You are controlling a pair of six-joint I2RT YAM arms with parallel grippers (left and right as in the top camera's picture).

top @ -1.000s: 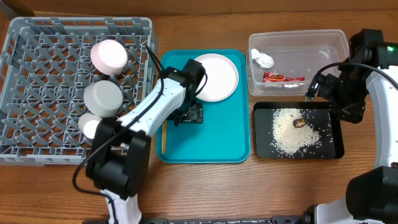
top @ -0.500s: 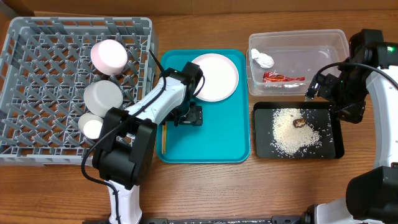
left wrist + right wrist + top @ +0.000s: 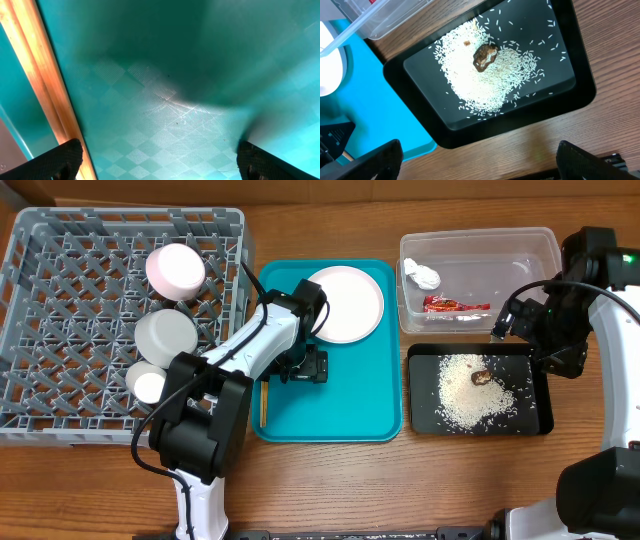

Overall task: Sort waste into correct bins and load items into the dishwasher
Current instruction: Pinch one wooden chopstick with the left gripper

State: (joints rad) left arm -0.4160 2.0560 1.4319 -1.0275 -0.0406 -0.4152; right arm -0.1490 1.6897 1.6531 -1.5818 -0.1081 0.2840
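Chopsticks (image 3: 39, 65) — beside wide left pincer (image 3: 160, 162)

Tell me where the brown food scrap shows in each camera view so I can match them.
Overhead: brown food scrap on the rice in the black tray, lower right.
Left wrist: not in it.
Right wrist: brown food scrap upper middle, atop the rice.
Shared landmark: the turquoise tray, left of the black tray overhead, filling the left wrist view, at the right wrist's left edge.
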